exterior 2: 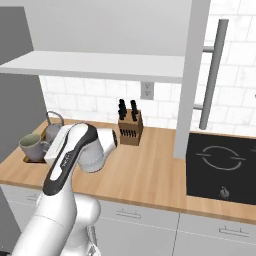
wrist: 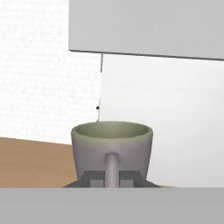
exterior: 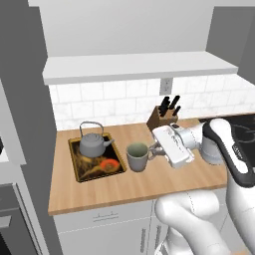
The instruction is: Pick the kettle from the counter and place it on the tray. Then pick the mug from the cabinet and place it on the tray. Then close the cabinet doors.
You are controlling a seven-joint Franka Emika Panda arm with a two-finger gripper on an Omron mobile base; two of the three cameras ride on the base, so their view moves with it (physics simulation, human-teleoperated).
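The grey-green mug [exterior: 136, 157] hangs upright just right of the tray [exterior: 77, 170], over the wooden counter [exterior: 149, 182]. My gripper [exterior: 152, 151] is shut on its side handle [wrist: 111, 165], with a finger [wrist: 90, 178] on each side of it. The grey kettle [exterior: 94, 142] stands on the back of the tray, beside the orange-red spot [exterior: 106, 164]. In the right base view the mug [exterior 2: 31, 145] is at the far left, with the kettle [exterior 2: 52, 128] half hidden behind my arm. The cabinet's pale shelf [exterior: 139, 67] is open overhead. One open door [exterior 2: 192, 75] carries a silver bar handle [exterior 2: 213, 74].
A knife block [exterior: 163, 115] stands against the tiled wall behind my arm. The black stovetop [exterior 2: 222, 167] lies to the right. The open door panel juts out over the counter's right part. Another grey panel [exterior: 22, 89] stands at the far left.
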